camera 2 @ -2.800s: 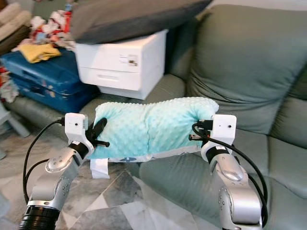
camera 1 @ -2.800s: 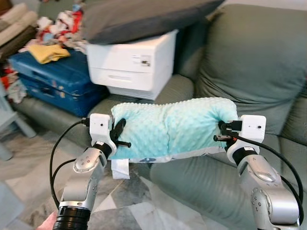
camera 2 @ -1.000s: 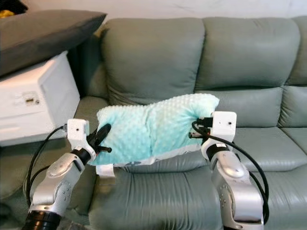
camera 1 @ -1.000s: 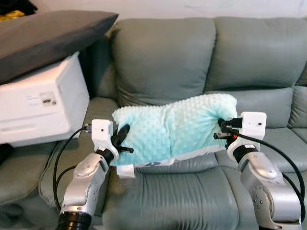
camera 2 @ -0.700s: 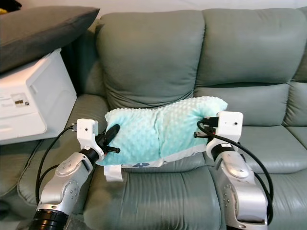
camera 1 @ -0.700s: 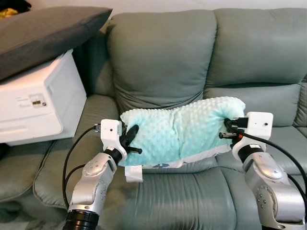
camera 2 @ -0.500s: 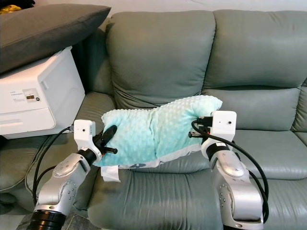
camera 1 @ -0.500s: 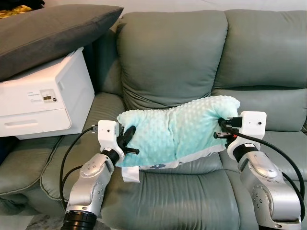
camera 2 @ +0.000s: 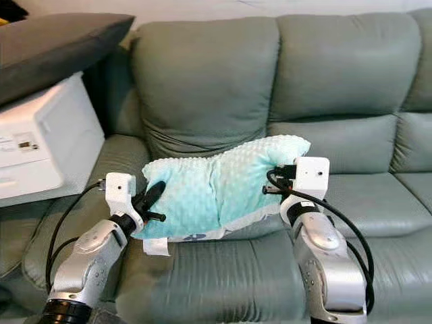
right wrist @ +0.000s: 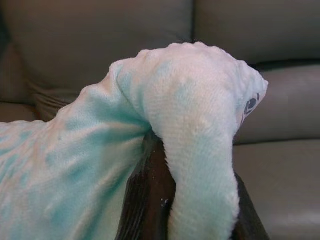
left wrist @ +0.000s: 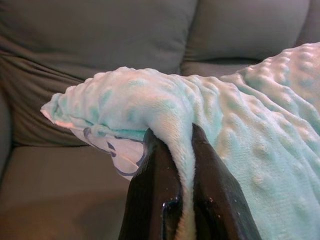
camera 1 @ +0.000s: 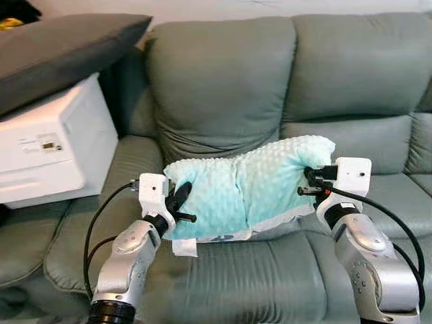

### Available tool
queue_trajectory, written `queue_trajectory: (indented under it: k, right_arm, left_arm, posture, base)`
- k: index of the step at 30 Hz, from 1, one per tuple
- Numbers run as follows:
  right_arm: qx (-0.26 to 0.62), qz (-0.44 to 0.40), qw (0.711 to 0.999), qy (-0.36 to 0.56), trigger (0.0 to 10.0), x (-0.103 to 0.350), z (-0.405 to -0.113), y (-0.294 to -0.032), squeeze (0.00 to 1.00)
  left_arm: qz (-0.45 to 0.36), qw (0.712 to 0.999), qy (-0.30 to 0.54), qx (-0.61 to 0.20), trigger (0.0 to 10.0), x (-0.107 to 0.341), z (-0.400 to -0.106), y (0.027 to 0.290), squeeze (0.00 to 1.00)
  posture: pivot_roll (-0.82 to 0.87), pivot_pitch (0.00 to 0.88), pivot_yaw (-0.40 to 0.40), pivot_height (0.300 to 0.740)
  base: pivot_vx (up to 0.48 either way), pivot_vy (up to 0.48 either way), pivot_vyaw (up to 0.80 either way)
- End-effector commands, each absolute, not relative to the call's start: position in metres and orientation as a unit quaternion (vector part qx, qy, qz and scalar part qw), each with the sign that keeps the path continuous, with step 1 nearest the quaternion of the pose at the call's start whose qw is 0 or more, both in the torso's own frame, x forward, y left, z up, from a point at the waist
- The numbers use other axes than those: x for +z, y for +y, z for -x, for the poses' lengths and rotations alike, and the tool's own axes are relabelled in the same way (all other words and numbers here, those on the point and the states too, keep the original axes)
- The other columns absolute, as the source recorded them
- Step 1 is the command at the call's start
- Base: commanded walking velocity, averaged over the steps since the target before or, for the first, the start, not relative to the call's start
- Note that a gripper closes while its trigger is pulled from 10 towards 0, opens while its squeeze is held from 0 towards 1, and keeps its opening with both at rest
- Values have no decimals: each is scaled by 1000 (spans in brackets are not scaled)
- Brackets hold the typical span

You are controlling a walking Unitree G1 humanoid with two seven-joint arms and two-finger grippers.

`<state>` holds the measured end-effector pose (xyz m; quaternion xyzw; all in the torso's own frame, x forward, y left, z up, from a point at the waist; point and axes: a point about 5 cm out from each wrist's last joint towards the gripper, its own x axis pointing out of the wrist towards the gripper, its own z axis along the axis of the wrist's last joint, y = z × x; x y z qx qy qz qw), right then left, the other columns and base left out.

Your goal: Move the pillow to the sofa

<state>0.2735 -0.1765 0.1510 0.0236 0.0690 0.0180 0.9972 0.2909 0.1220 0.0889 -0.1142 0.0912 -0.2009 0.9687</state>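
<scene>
Together we hold the mint pillow (camera 1: pixel 248 185) in the air above the sofa (camera 1: pixel 223 81) seat: our left gripper (left wrist: pixel 172 150) pinches its left end, our right gripper (camera 1: pixel 307 183) clamps its right end.

You will find nothing readable here. The white printer (camera 1: pixel 50 145), well off to the side of the left gripper (camera 1: pixel 181 204), carries a small label, but its print is too small and blurred to make out any words or numbers.
</scene>
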Motion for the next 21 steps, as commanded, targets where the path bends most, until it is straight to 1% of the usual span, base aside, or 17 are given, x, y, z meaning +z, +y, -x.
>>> queue_trajectory:
  k: [1,3,6,10,12,14,18,21]
  right_arm:
    - [26,-26,997,60,10000,154,-274,-172,0]
    - [26,-27,998,59,10000,154,-273,-172,0]
    - [27,-25,997,61,10000,151,-273,-170,0]
    - [32,-21,997,63,10000,149,-273,-167,0]
    - [35,-19,997,66,10000,145,-276,-164,0]
    - [35,-18,997,66,10000,144,-278,-163,0]
    - [29,-15,997,73,10000,138,-288,-162,0]
    - [27,-11,997,73,10000,138,-289,-162,0]
  left_arm:
    - [103,969,82,-209,10000,94,-292,123,0]
    - [97,970,81,-208,10000,94,-292,123,0]
    - [71,976,81,-189,10000,89,-293,130,0]
    - [66,979,83,-175,10000,86,-294,136,0]
    - [55,982,82,-162,10000,80,-295,146,0]
    - [52,982,83,-159,10000,78,-295,149,0]
    - [34,984,97,-148,10000,67,-297,163,0]
    - [31,983,93,-157,10000,67,-296,164,0]
  posture:
    - [-103,0,51,740]
    - [-102,0,53,740]
    - [-97,5,53,740]
    - [-92,12,50,740]
    - [-83,23,50,740]
    - [-82,26,50,740]
    - [-66,63,50,740]
    - [-56,103,48,740]
  base:
    - [0,0,-669]
    - [0,0,-488]
    - [0,0,0]
    - [0,0,0]
    - [0,0,0]
    - [0,0,0]
    - [0,0,0]
    - [0,0,0]
